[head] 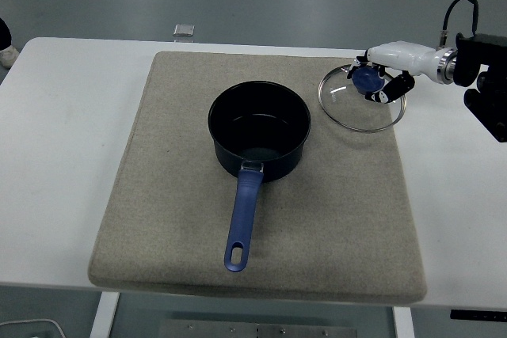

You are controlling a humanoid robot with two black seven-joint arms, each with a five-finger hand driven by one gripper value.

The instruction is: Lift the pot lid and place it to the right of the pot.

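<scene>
While reaching in level from the right, the right hand (379,77) grips the glass lid (362,98) by its blue knob (365,79)

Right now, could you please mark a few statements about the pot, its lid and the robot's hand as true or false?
1. The lid sits on the pot. False: the pot is open; the lid is to its right.
2. The right hand grips the lid's blue knob. True.
3. The pot's handle points toward the table's near edge. True.
4. The pot stands on bare white table. False: it stands on a grey mat.
</scene>
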